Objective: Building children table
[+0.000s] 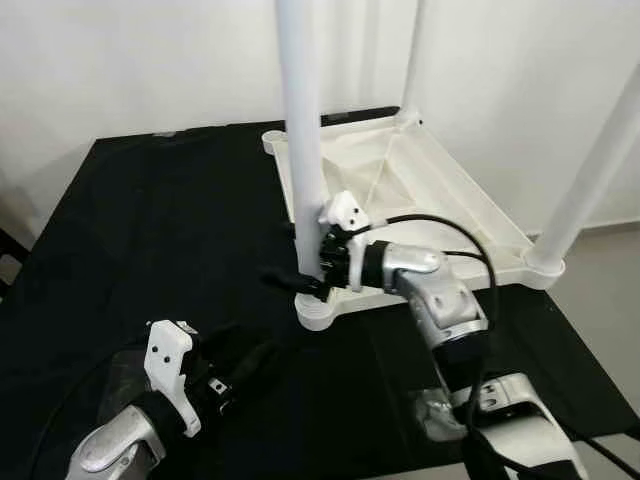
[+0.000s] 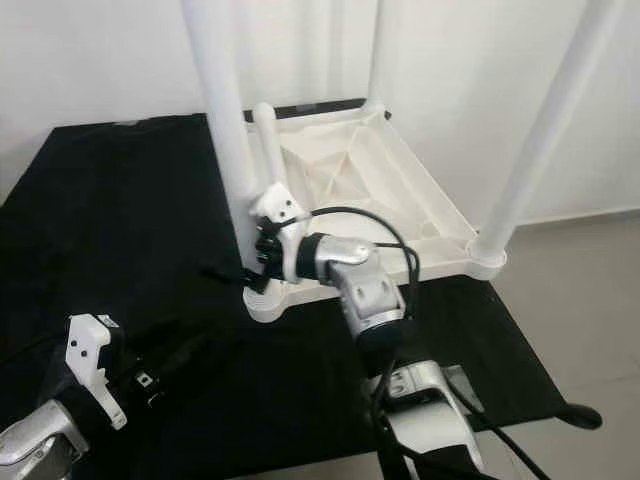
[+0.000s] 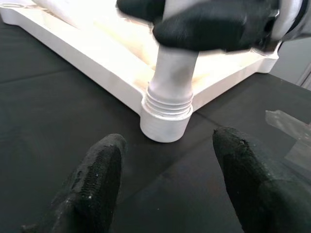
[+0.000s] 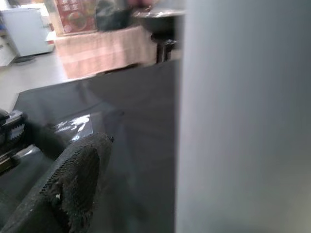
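Black cloth (image 1: 150, 220) covers the work surface, and on it lies the upturned white plastic tabletop (image 1: 440, 195) with legs standing from its corners. Right gripper (image 1: 318, 272) is open around the nearest leg (image 1: 303, 130), low above its threaded corner socket (image 3: 165, 121). Left gripper (image 3: 165, 187) hovers spread wide near that socket, holding nothing.

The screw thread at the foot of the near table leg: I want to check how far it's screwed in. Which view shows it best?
The left wrist view: the thread sits close and sharp, rings exposed above the corner socket. In the eye views the right gripper partly hides that joint. The right wrist view gives a blurred stretch of the leg.
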Motion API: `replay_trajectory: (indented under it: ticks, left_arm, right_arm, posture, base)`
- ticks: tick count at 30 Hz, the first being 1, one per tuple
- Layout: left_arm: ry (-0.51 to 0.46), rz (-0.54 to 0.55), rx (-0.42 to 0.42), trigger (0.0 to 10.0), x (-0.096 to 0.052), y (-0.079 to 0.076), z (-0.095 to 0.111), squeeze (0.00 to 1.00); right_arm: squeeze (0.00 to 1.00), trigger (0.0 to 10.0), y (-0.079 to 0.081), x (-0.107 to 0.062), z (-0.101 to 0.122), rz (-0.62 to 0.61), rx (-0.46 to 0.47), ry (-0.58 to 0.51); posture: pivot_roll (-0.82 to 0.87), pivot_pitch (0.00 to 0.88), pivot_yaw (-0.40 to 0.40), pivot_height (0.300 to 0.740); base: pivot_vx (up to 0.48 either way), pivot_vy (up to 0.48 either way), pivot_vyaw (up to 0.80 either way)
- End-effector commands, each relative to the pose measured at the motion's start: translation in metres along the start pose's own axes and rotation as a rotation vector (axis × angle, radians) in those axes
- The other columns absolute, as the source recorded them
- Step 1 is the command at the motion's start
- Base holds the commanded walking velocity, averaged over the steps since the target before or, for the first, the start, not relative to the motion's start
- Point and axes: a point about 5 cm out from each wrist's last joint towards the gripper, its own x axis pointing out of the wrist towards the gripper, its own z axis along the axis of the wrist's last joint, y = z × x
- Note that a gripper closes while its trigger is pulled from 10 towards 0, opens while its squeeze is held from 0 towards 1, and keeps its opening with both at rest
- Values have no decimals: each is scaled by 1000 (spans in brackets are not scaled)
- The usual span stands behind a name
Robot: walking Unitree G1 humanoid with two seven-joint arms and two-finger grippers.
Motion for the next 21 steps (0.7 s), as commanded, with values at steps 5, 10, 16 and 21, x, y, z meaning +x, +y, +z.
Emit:
replay_trajectory:
  ticks: [5, 10, 16, 21]
  left_arm:
    - [20, 8, -15, 10000, 0, 0, -7, 0]
    - [21, 7, -15, 10000, 0, 0, -7, 0]
    - [20, 7, -15, 10000, -1, -1, -6, 0]
    - [19, 7, -16, 10000, -1, -1, -6, 0]
  right_arm:
    - [0, 0, -10, 5, 5, 74, 3, -7]
    - [0, 0, -16, 4, 4, 69, 15, 1]
    - [0, 0, -17, 1, 3, 64, 5, -18]
    - [0, 0, -18, -4, -7, -31, 13, 6]
  posture:
    - [15, 73, 21, 740]
    - [20, 74, 21, 740]
    - [17, 78, 20, 740]
    - [18, 84, 14, 740]
  base:
    - [0, 0, 0]
    - [0, 0, 0]
    - [0, 0, 0]
    - [0, 0, 0]
